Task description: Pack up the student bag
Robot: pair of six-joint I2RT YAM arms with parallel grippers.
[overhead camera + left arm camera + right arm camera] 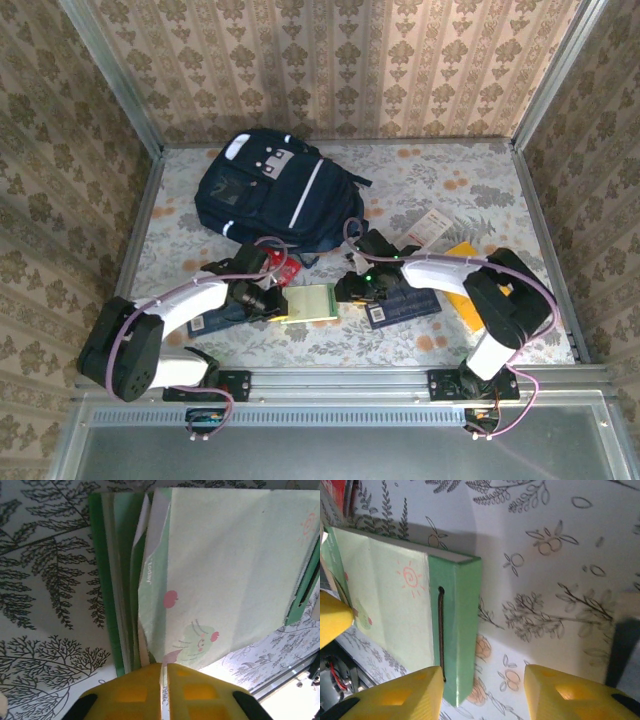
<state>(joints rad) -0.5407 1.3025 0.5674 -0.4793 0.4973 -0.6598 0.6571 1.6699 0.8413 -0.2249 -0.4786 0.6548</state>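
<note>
The bag (275, 190) is seen far and left on the counter (480, 180), straight beyond the left hand (165, 667), which is pinched on the notebook (310, 302) cover. The notebook's long axis is laid left-right. The right hand (482, 680) is spread at its right edge.

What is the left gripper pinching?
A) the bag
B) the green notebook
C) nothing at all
B: in the left wrist view, the left gripper has its yellow fingers shut tight on the edge of the notebook's pale green top sheet.
</note>
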